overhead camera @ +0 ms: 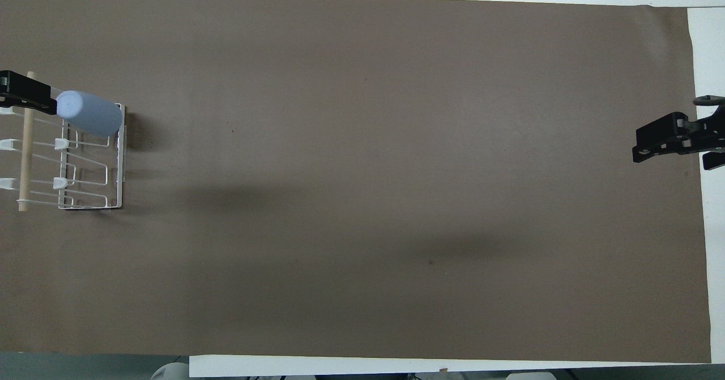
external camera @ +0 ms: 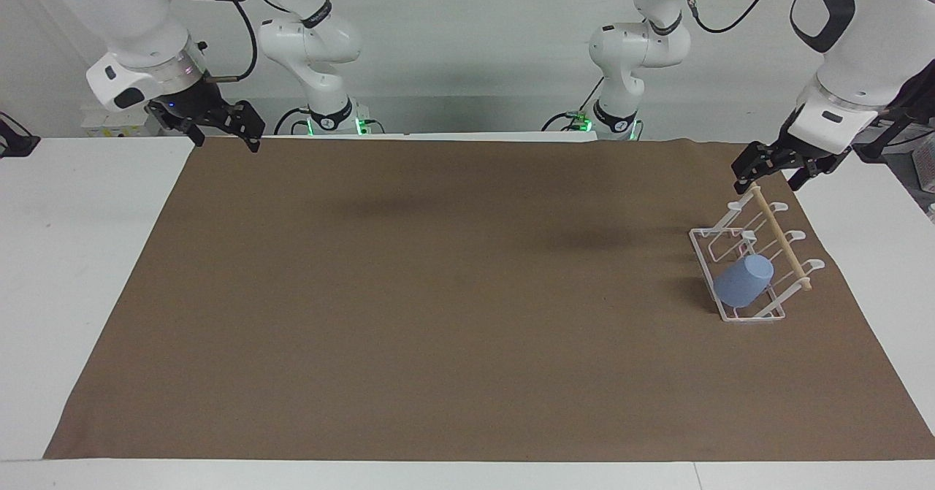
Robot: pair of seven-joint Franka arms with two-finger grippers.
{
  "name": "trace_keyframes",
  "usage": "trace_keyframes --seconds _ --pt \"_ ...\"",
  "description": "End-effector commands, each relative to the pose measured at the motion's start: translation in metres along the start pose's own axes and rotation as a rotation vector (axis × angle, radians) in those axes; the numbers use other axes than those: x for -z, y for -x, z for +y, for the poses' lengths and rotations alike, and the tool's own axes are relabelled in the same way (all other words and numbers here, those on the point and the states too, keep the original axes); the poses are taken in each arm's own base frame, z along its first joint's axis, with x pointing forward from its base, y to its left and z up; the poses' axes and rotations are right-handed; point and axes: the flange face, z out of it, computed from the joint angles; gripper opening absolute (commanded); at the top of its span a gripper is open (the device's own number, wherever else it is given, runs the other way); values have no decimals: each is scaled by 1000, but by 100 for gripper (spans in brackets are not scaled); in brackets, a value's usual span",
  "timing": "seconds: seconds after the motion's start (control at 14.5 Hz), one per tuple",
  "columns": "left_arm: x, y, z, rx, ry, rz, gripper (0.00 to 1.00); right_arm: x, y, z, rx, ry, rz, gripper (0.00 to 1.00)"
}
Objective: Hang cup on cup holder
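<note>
Left end effector (external camera: 776, 171), open and empty, is raised above the cup holder (external camera: 738, 313); the cup (external camera: 743, 280) is hung.

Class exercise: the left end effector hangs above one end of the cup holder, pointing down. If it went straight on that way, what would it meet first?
Probably the nearer-robot end of the wooden dowel on the cup holder. The left end effector hangs just above it; depth is uncertain. The cup lies off that line.
</note>
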Motion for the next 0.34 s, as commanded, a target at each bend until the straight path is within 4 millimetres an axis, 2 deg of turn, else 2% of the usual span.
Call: trace_keyframes --seconds 0.0,0.28 --pt "-1 9 2 -7 17 7 100 -1 5 1 23 -16 1 99" --pt "0 15 3 47 18 -18 100 -2 6 5 19 -17 -4 99"
